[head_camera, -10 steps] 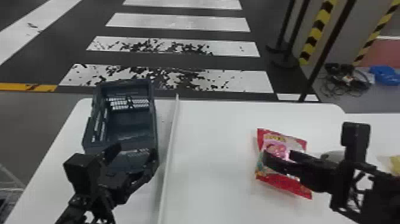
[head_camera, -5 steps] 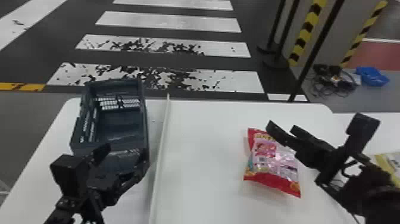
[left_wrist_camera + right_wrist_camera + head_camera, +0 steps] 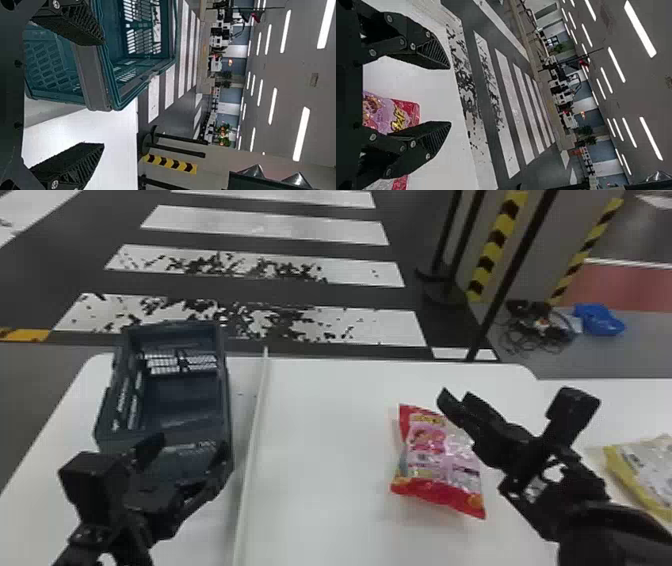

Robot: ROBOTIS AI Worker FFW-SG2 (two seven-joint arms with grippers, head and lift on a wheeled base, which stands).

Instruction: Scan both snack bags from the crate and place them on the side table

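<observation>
1. Two black, flat-fingered tools show over the work. The right tool (image 3: 457, 397) has its fingers parted well apart, with nothing held between them.
2. The left tool (image 3: 191, 444) is spread widely too, and also has hold of nothing. It hangs by the near end of the crate.
3. Near the right tool's fingertips lies the red-and-pink, shiny plastic snack bag (image 3: 440, 465), flat on the white, smooth-topped counter (image 3: 320, 510).
4. The dark blue-green plastic crate (image 3: 225, 400), with slotted sides, stands on the left part of that counter.
5. A long, thin, pale strip (image 3: 254, 425) runs along the counter between the crate and the red-and-pink bag.
6. Beyond the right arm, a second white table (image 3: 625, 402) adjoins the counter, and on it lies a yellow-and-silvery snack bag (image 3: 650, 470), cut off by the head view's edge.
7. Farther out, the dark floor (image 3: 280, 235) carries worn white crossing bars; a heap of black cables (image 3: 535, 330) lies beside a bright blue, crumpled-looking object (image 3: 597, 320).
</observation>
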